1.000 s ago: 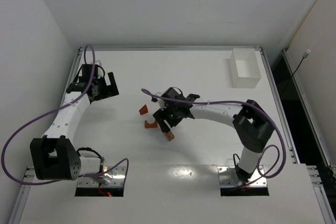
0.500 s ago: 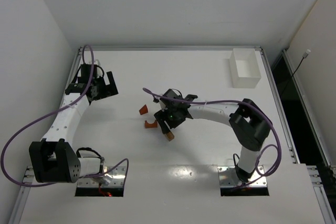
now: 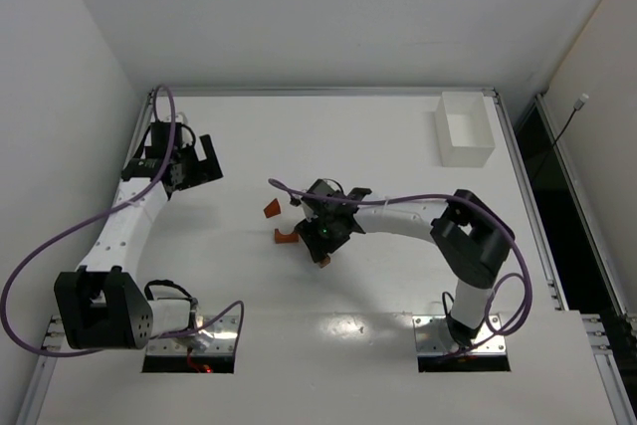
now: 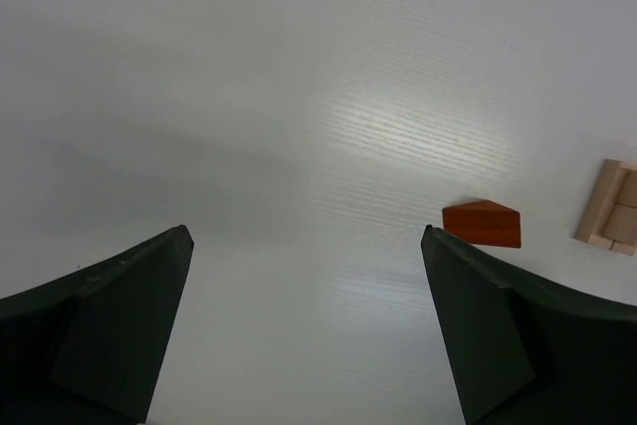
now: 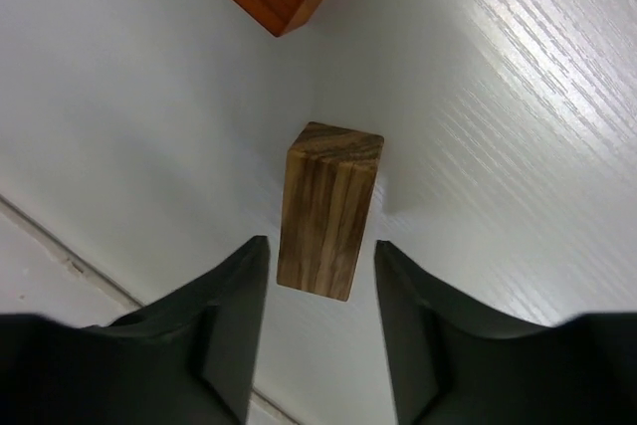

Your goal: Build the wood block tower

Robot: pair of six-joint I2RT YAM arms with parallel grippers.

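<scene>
Found the right fingers (image 5: 234,316) low at mid-counter, apart, flanking a brown wooden block (image 5: 330,211), with slivers of white counter (image 5: 518,97) showing on both sides; not clamped. Noted a reddish-orange arch block (image 3: 286,238) just left of it and an orange wedge (image 3: 271,209) slightly farther. Made out pale tan blocks (image 4: 612,208) near the wedge, cut by the left wrist view's edge. Found the brown block, arch and wedge lying loose, unstacked. Farther left, saw the left fingers (image 4: 109,316) spread wide, holding nothing. Spotted a white box (image 3: 465,129) far right.
</scene>
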